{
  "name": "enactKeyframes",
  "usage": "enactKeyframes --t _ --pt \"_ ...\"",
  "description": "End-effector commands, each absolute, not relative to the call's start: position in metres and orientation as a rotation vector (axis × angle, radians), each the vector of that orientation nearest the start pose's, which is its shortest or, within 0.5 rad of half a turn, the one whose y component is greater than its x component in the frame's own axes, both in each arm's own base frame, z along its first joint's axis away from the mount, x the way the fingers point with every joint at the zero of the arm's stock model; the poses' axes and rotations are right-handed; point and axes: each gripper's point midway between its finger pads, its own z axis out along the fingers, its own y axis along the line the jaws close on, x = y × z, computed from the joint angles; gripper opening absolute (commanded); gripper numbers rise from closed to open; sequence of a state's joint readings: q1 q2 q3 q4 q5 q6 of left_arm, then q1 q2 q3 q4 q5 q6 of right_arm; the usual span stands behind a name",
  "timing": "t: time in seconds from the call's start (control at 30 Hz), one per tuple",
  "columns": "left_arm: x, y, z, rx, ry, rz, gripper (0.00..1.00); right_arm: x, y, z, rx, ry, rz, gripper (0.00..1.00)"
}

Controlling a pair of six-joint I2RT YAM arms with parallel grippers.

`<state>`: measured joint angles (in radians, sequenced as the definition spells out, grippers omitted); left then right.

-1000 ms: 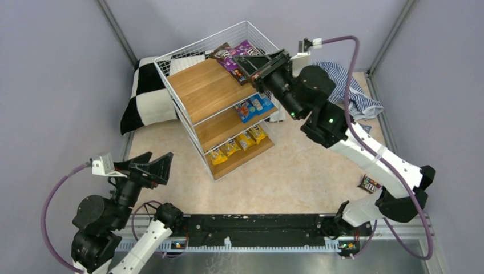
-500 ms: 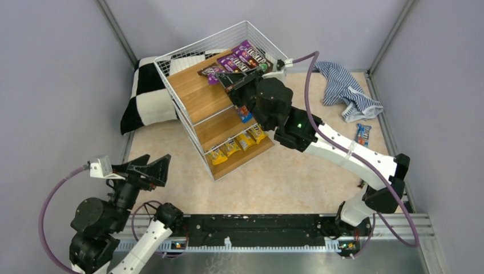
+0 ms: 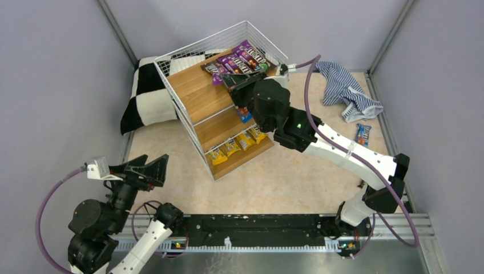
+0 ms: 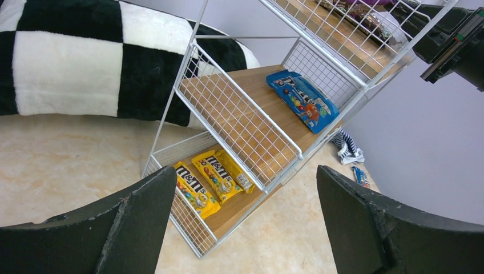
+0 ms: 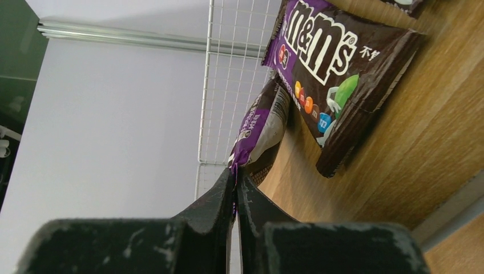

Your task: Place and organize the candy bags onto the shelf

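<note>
We saw one purple candy bag (image 5: pixel 259 128) pinched by its end between the closed fingers of the right gripper (image 5: pixel 235 184), which reached over the top board of the shelf (image 3: pixel 197 94). The bag stuck out straight ahead of the fingertips, close over the wood; whether it touched the board we could not tell. Just beyond it, more purple bags (image 3: pixel 245 58) lay flat on the same board, near the back wire wall. Below the right gripper, the blue bags (image 4: pixel 302 100) lay on the middle tier and the yellow bags (image 4: pixel 208 177) sat in a row on the bottom tier. The left gripper (image 3: pixel 147 169) hung low, well apart from the shelf and facing its left side, with its jaws spread wide and nothing between them. Behind the right arm, a loose blue bag (image 3: pixel 362 134) lay on the table (image 3: pixel 297 171) near the striped cloth (image 3: pixel 345 91). A checkered cushion (image 3: pixel 145 97) lay against the back of the shelf.
</note>
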<state>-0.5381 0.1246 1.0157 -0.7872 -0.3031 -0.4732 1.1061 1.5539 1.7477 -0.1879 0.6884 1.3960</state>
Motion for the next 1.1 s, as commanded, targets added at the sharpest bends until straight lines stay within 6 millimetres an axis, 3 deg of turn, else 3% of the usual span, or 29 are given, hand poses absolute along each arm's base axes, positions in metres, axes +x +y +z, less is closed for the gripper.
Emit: enactKeyframes --t 0.0,0.3,0.67,0.8,0.93,1.07 --pt "0.109 -0.024 0.373 -0.201 1.452 -0.607 0.98 0.283 0.399 0.478 0.829 1.563 1.399 0.06" --pt "0.109 -0.024 0.371 -0.204 1.454 -0.608 0.98 0.276 0.398 0.459 0.776 1.638 1.357 0.22" --pt "0.111 -0.025 0.369 -0.206 1.461 -0.609 0.98 0.261 0.387 0.453 0.693 1.699 1.344 0.36" --pt "0.112 -0.026 0.368 -0.203 1.465 -0.609 0.98 0.25 0.371 0.451 0.631 1.723 1.314 0.44" --pt "0.114 -0.027 0.368 -0.203 1.465 -0.607 0.98 0.236 0.346 0.443 0.525 1.74 1.26 0.64" --pt "0.116 -0.031 0.367 -0.195 1.467 -0.618 0.98 0.215 0.319 0.448 0.299 1.641 1.254 0.75"
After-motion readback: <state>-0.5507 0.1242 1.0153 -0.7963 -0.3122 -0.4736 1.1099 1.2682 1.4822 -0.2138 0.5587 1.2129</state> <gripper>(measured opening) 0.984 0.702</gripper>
